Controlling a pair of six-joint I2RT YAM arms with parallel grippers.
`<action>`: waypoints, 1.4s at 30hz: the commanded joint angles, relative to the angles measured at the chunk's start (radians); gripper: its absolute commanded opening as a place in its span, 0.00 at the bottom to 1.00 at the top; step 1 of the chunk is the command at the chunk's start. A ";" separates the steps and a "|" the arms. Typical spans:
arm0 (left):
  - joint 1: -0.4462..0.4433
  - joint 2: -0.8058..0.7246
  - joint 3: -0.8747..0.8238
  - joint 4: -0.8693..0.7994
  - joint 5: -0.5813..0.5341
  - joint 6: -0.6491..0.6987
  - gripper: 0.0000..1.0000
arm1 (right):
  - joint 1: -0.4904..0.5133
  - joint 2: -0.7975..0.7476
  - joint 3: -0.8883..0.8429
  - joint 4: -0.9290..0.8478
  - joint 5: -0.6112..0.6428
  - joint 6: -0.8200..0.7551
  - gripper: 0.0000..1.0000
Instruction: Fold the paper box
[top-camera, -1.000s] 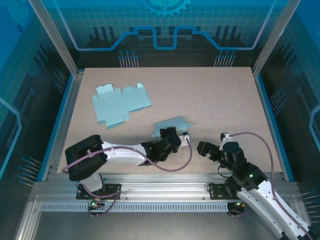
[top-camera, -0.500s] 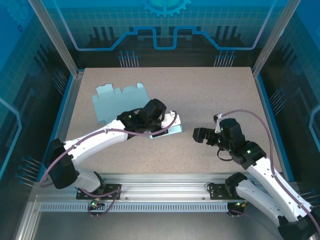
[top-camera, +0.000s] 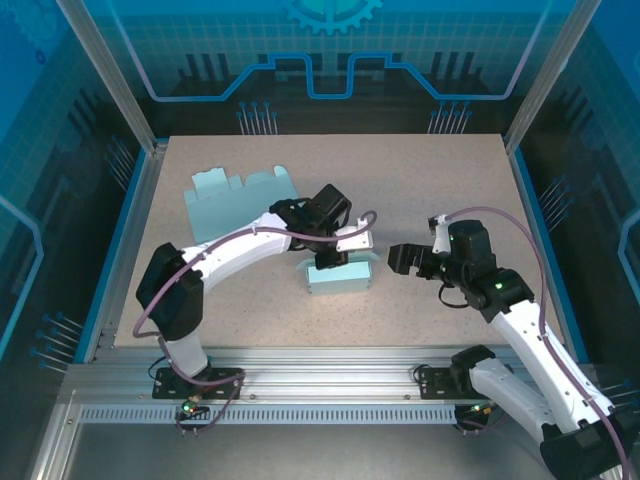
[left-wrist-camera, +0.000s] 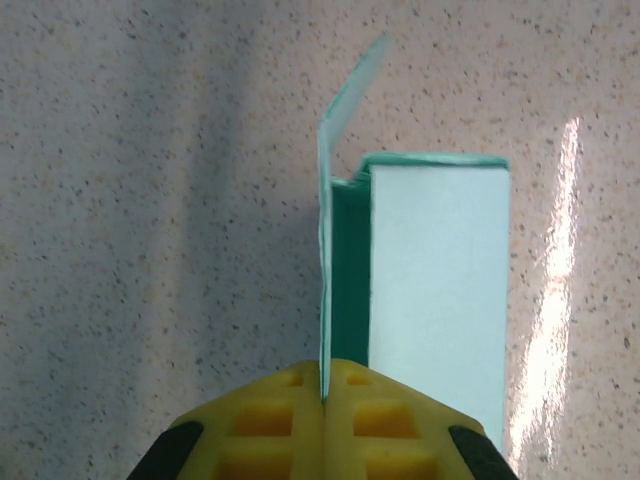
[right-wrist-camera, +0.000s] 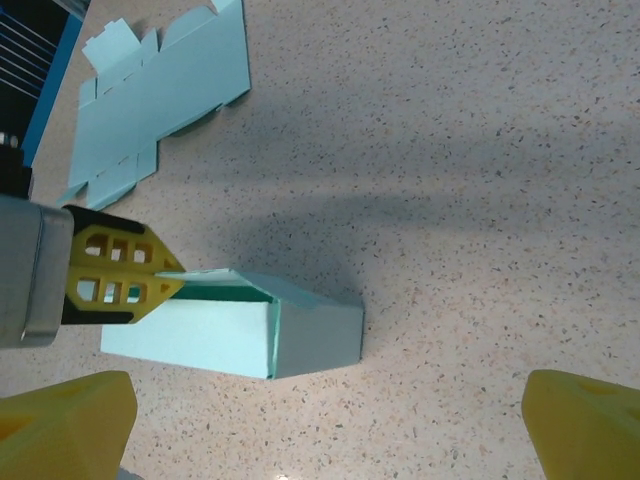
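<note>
The pale teal paper box (top-camera: 340, 279) stands partly folded on the middle of the table, one long flap (left-wrist-camera: 336, 190) sticking up along its open side. My left gripper (top-camera: 331, 259) reaches over it from above and is shut on that flap, the yellow fingertips (left-wrist-camera: 290, 400) pressed together with the thin edge between them. In the right wrist view the box (right-wrist-camera: 230, 335) lies ahead with the left gripper's yellow fingers (right-wrist-camera: 115, 278) at its left end. My right gripper (top-camera: 402, 261) hovers just right of the box, open and holding nothing, its pads (right-wrist-camera: 70, 420) wide apart.
A second flat, unfolded teal cutout (top-camera: 240, 205) lies at the back left of the speckled table (top-camera: 450, 190); it appears again in the right wrist view (right-wrist-camera: 160, 95). Metal frame rails border the table on the left and right.
My left gripper has turned in place over the table's middle, and the box now rests upright. My right gripper has moved forward and up.
</note>
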 joint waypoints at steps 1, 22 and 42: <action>0.004 0.047 0.048 -0.033 0.033 0.016 0.21 | -0.014 0.001 -0.011 0.015 -0.040 -0.039 1.00; 0.005 -0.277 -0.110 0.210 -0.243 -0.269 0.98 | 0.016 0.099 0.065 -0.067 0.117 -0.151 1.00; 0.089 -0.889 -0.845 0.755 -0.505 -0.874 0.97 | 0.131 0.266 0.107 0.064 0.106 -0.205 0.94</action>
